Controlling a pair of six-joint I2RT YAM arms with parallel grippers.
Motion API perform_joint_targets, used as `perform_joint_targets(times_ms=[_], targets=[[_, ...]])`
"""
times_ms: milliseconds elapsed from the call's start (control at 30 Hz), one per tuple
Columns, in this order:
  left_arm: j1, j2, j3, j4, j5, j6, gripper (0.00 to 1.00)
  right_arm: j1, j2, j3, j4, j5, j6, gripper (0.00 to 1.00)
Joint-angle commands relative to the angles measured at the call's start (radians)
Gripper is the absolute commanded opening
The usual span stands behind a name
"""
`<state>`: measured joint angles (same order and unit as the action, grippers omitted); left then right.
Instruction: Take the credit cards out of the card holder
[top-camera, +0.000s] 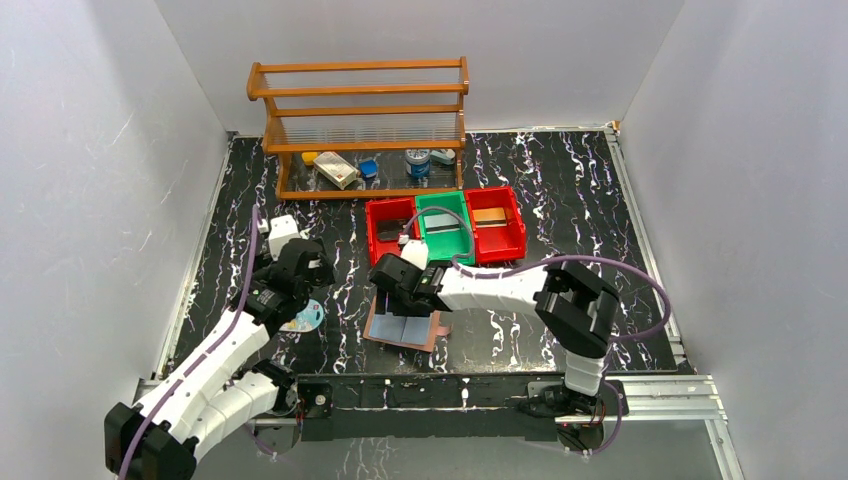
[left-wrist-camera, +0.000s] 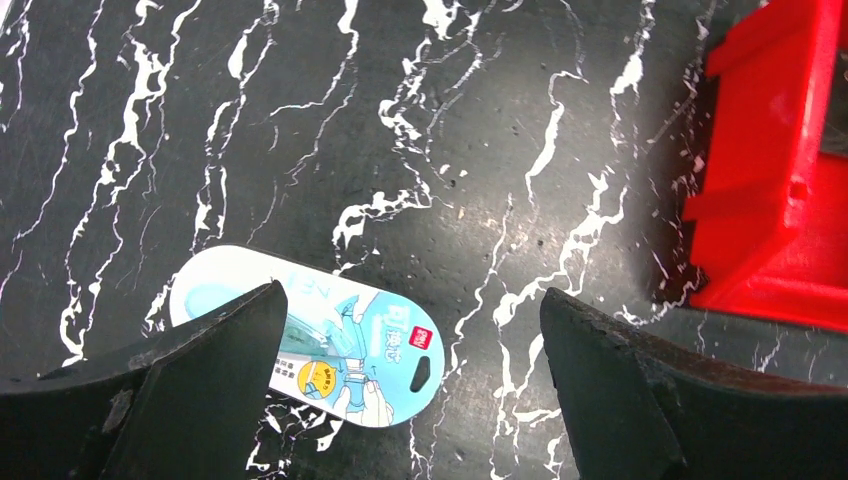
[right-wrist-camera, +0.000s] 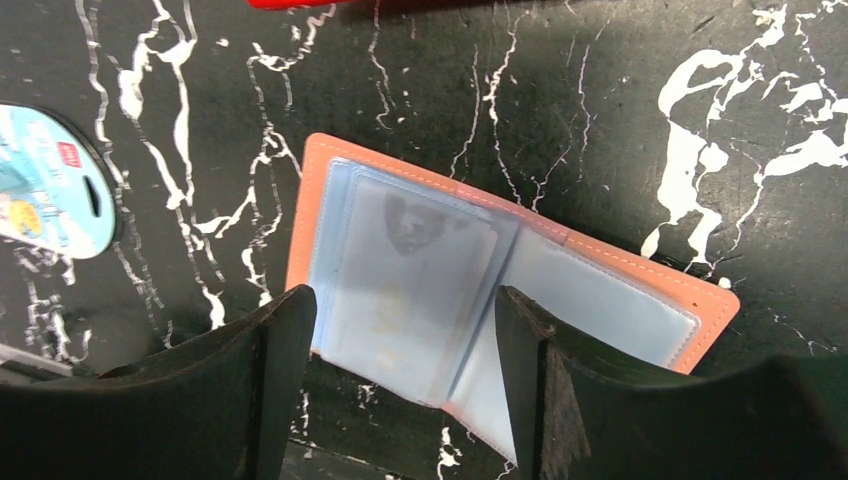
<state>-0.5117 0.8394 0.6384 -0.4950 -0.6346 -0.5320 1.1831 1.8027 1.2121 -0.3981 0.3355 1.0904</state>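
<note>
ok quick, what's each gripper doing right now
Left gripper: open, empty, above a pale blue paper tag.
Right gripper: open, straddling the opened reddish-brown leather card holder, nothing visibly gripped.

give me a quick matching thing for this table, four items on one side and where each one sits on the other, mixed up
Column one:
1 card holder
2 green bin
3 wooden rack
4 pale blue packet

Column two:
A at the far end of the table
B flat on the table by the left pincer
C spread open under the right pincer
D between two red bins

Pairs: 1-C, 2-D, 3-A, 4-B
</note>
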Motion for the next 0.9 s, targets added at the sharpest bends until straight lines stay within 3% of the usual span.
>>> perform_joint_targets(times_ms=[0,367,867], targets=[[0.071,-0.01,0.026,0.016,0.05,-0.022,0.98,0.009,0.04,0.066,-0.067,0.007,0.015,0.76],[0.081,-0.007,0.027,0.03,0.065,0.001,0.98,0.015,0.16,0.184,-0.198,0.013,-0.011,0.84],[0.081,0.001,0.03,0.036,0.076,0.023,0.98,0.016,0.25,0.244,-0.277,-0.01,-0.032,0.76]])
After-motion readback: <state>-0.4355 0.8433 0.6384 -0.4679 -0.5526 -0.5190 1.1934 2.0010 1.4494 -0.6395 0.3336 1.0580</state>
